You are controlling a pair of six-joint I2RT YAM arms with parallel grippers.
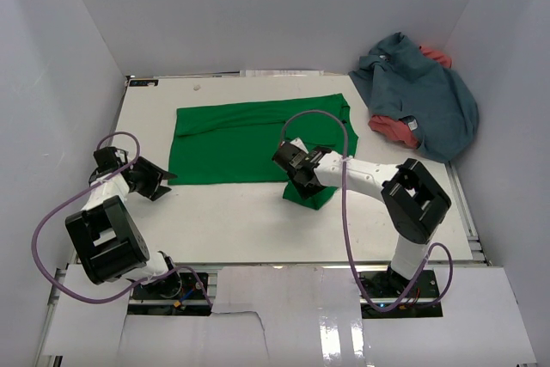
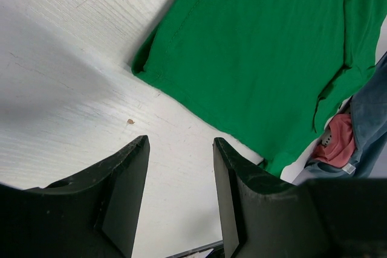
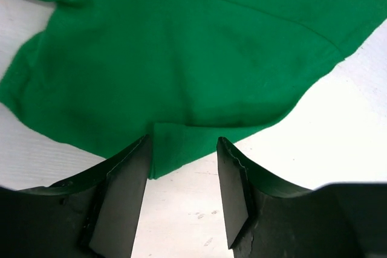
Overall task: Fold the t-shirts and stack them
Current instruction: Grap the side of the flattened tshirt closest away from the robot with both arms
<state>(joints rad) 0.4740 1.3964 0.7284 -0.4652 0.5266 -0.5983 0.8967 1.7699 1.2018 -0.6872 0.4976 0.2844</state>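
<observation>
text: none legible | labels: small white tag on coral red t-shirt, at table's far right corner, unreadable | brands, numbers: none

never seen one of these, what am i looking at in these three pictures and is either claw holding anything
These are two robot arms bolted to a white table. The wide picture looks down from above; the other two come from cameras on each wrist. A green t-shirt lies partly folded on the table, with a blue-grey t-shirt and a red t-shirt heaped far right. The left gripper is open over bare table, holding nothing. The right gripper is open around the green shirt's near edge, not yet gripping.
</observation>
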